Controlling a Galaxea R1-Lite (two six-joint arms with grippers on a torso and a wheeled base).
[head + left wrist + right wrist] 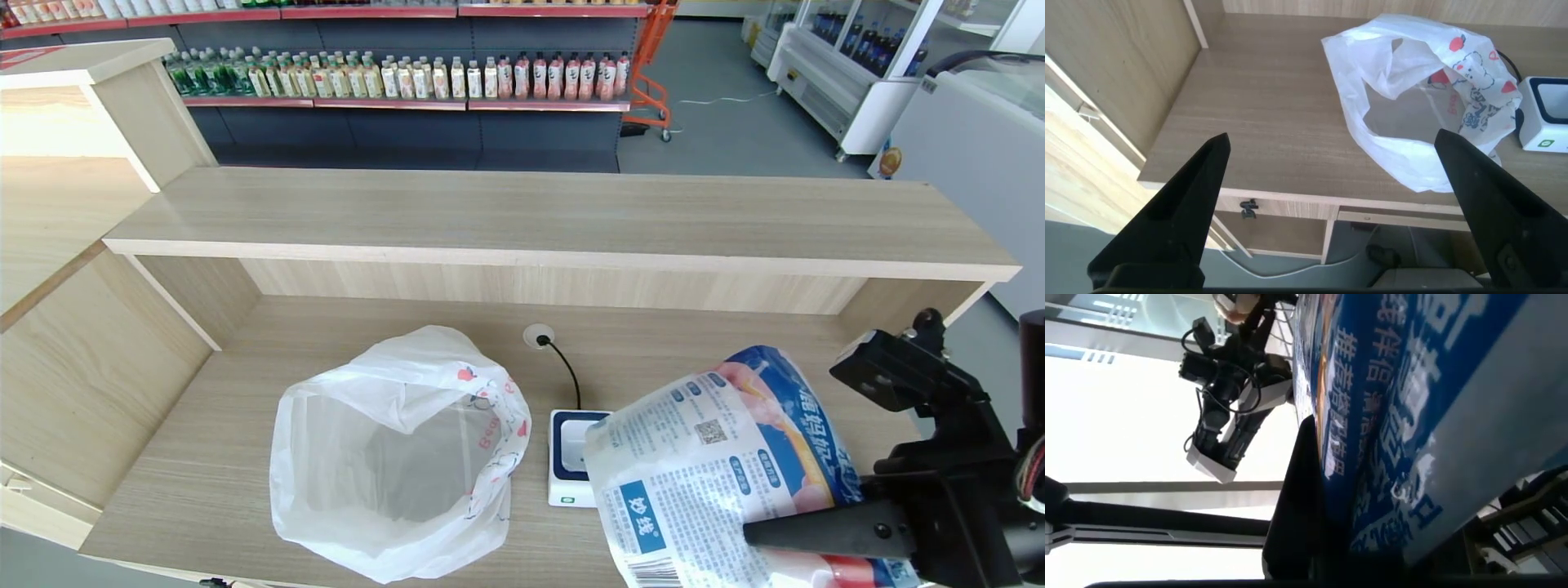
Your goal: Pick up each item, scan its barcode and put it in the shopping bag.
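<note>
Wooden counter [555, 214], drink shelves [400, 77], grey floor [735, 122], freezers [849, 73]

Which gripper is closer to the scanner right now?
Right. The right gripper holds the blue snack package, which overlaps the scanner in the head view. The left gripper hangs open past the counter's near edge, the shopping bag between it and the scanner.

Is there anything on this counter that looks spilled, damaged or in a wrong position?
Nothing stands out. The shopping bag stands open and whole on the counter, the scanner lies flat beside it, and the right gripper holds the blue and white package tilted, close to the scanner. Nothing is spilled.
</note>
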